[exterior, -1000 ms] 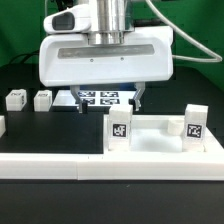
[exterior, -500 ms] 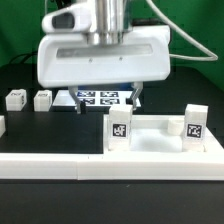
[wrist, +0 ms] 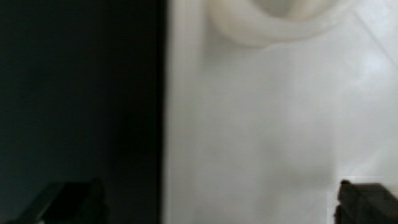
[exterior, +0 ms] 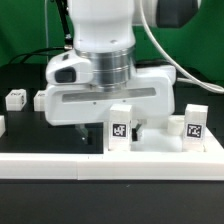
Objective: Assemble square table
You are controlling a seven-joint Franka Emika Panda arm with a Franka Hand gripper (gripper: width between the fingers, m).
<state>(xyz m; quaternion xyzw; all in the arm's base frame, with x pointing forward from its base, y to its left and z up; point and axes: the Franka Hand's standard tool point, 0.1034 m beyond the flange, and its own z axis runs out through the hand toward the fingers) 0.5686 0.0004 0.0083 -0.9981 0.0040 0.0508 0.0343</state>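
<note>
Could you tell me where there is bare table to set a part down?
Bare black table lies at the exterior view's left, between the two leg posts and the long white rail in front. The middle is crowded: the open tool hangs over the white slab.

We see the square table [wrist: 267, 120] as a broad, blurred white surface whose straight edge meets the black tabletop [wrist: 71, 100]. A rounded ring [wrist: 276, 25], too soft to tell hole from boss, sits on the white just inside that edge. Our gripper [wrist: 217, 205] straddles the edge with its jaws wide apart, one dark fingertip [wrist: 71, 203] over the black side and the other over the white, with nothing between them.
</note>
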